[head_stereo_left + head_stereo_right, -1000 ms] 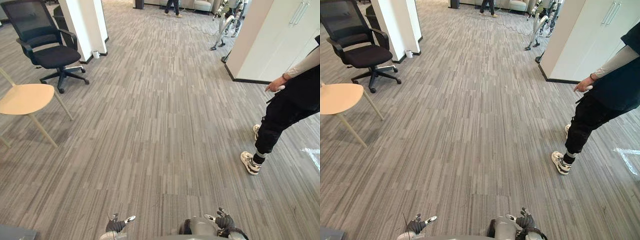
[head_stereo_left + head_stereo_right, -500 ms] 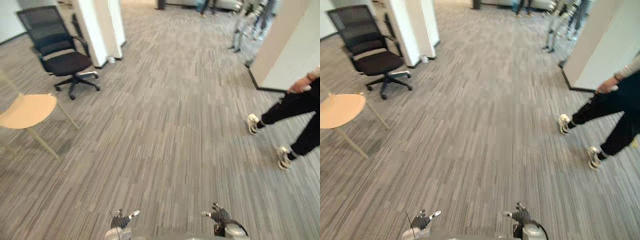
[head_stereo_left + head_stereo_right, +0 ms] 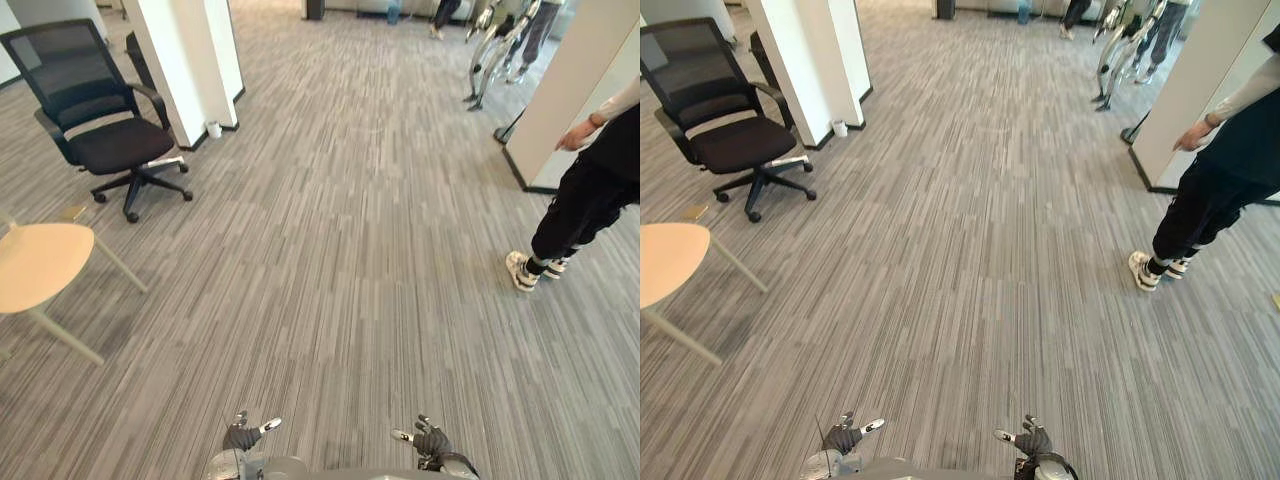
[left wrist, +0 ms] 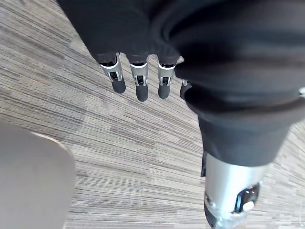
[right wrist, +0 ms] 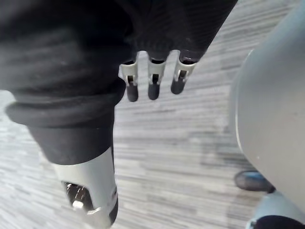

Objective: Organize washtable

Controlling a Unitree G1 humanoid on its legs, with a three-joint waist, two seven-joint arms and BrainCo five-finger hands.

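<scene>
In the eye views, our left hand (image 3: pixel 243 437) and right hand (image 3: pixel 430 440) hang low over a grey carpet floor (image 3: pixel 330 260). A black office chair (image 3: pixel 105 125) and a pale wooden seat (image 3: pixel 40 265) stand far ahead of the left hand, and a person (image 3: pixel 590 190) stands well ahead of the right hand. In the left wrist view, the left hand's fingers (image 4: pixel 139 83) are straight and empty. The right wrist view shows the right hand the same. We cannot tell where the washtable is, so we judge that organizing has not begun.
</scene>
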